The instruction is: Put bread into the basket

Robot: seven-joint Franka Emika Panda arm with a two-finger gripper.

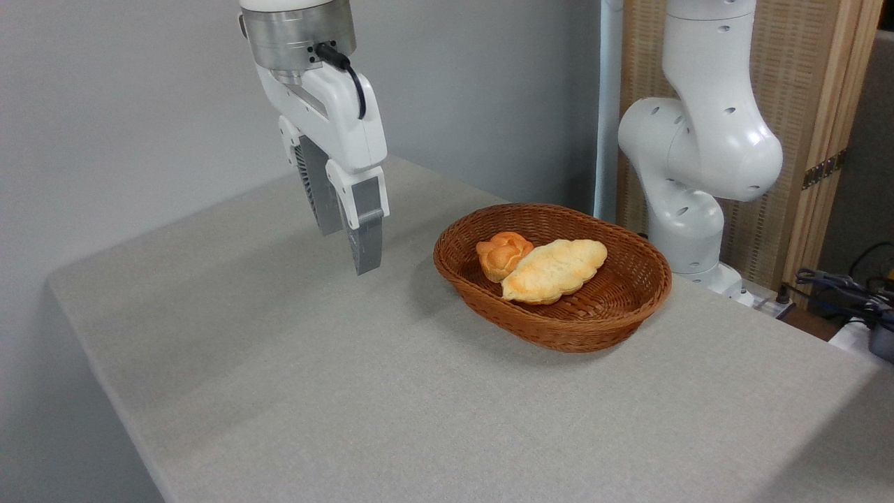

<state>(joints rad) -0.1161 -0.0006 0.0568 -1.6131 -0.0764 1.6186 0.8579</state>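
Observation:
The bread (554, 271), a long braided loaf with a golden crust, lies inside the basket (580, 328), an oval reddish-brown wicker one on the table. A small round orange bun (502, 254) rests against the loaf's left end, also in the basket. My gripper (349, 244) hangs above the table to the left of the basket, apart from it. Its two grey fingers (368, 237) point down with a gap between them, and nothing is held.
The arm's white base (698, 161) stands behind the basket at the table's far right edge. A grey cloth covers the table (314, 377). Cables (845, 293) lie off the table at the right. A wall is close behind.

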